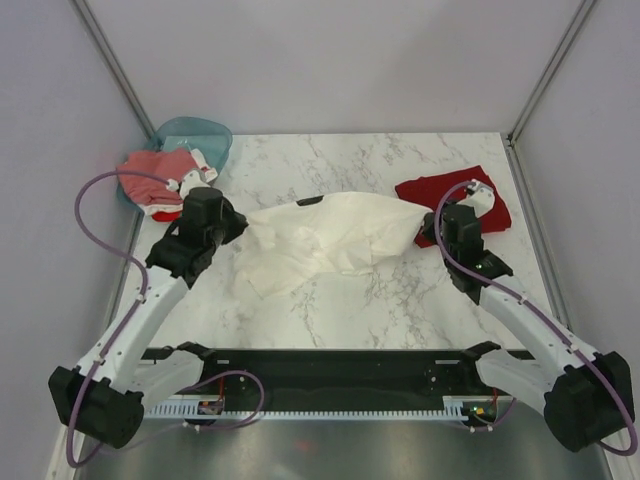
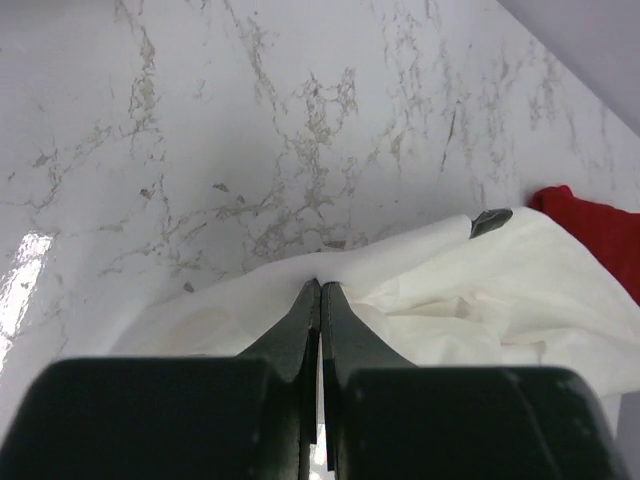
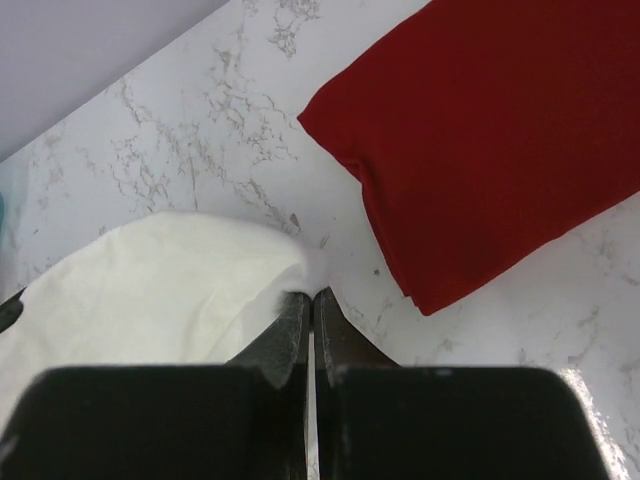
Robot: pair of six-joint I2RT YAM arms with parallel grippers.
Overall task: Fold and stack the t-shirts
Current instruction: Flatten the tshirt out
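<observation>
Cloth is what I have in both hands right now: the white t-shirt [image 1: 330, 240] hangs crumpled above the middle of the marble worktop [image 1: 400, 310], drawn out sideways between the two arms. My left hand [image 2: 320, 292] is clenched, its black fingers [image 2: 300, 330] pressed flat together with the tips at the far hem of the white fabric, which bunches up on either side of them; in the overhead view that hand [image 1: 240, 222] sits at the shirt's left end. My right hand [image 3: 312, 295] is also clenched tight, and a corner of the white shirt runs up into its fingertips, so I read it as pinching that corner; from above it [image 1: 432, 226] is at the shirt's right end. A small dark patch [image 2: 490, 221] shows on the shirt's upper edge, toward the back of the worktop. The dark red t-shirt [image 3: 480, 130] lies folded flat on the worktop just beside the right hand, close to the white corner but apart from it, a strip of marble showing between them. At the back left corner a teal basket [image 1: 205, 132] holds a heap of pinkish-red and white shirts [image 1: 160, 175], partly spilling over its near rim, just behind the left arm's wrist.
</observation>
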